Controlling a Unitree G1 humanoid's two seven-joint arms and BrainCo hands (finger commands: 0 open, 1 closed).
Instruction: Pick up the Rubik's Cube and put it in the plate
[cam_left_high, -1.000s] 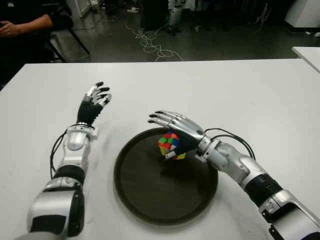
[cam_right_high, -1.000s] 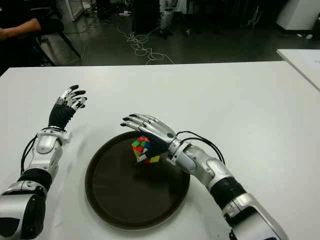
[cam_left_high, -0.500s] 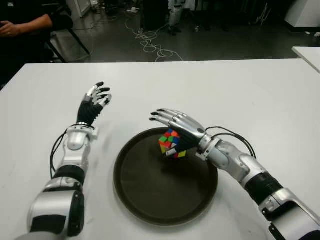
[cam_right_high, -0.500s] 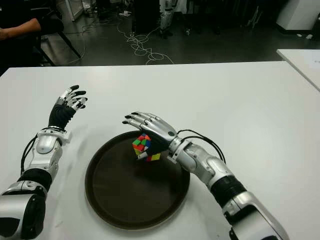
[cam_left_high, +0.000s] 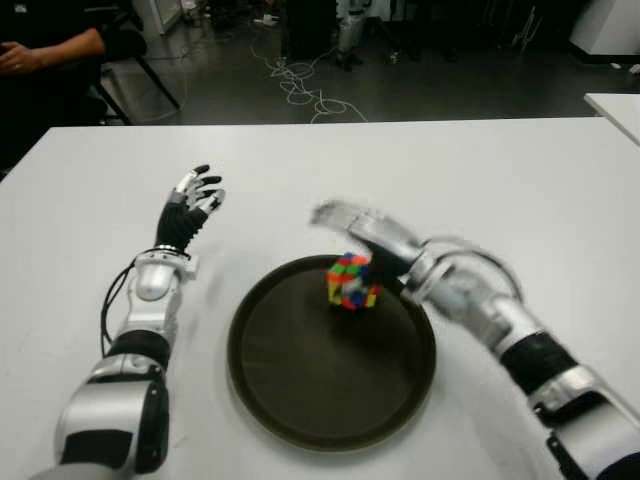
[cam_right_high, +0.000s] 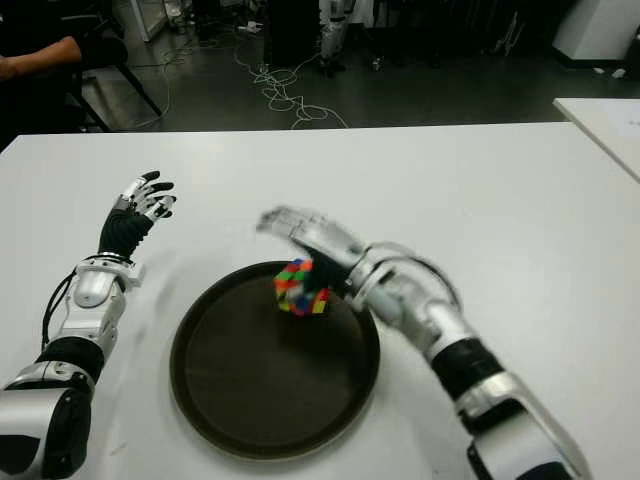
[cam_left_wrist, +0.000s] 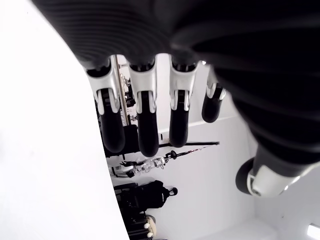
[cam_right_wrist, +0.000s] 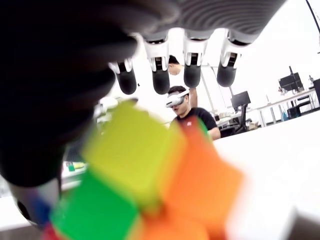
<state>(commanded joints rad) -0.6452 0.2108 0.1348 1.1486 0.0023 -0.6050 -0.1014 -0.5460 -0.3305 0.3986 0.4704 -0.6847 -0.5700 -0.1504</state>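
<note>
The Rubik's Cube (cam_left_high: 350, 282) shows blurred over the far part of the dark round plate (cam_left_high: 290, 380), just beneath my right hand (cam_left_high: 352, 228). That hand is blurred too, palm down above the plate's far rim, fingers (cam_right_wrist: 192, 70) stretched straight out and not wrapped around the cube (cam_right_wrist: 145, 185), which fills the space under the palm in the right wrist view. Whether the cube touches the plate I cannot tell. My left hand (cam_left_high: 195, 195) shows to the left of the plate over the white table (cam_left_high: 480, 170), its fingers (cam_left_wrist: 145, 125) spread and holding nothing.
A seated person's arm (cam_left_high: 45, 50) shows beyond the table's far left corner. Cables (cam_left_high: 300, 85) lie on the floor behind the table. A second white table's corner (cam_left_high: 615, 105) is at the far right. A person wearing a headset (cam_right_wrist: 182, 107) shows in the right wrist view.
My right hand has moved slightly to the right, now blurred. The cube has come away from the palm and sits lower relative to it. The left hand has not moved.
</note>
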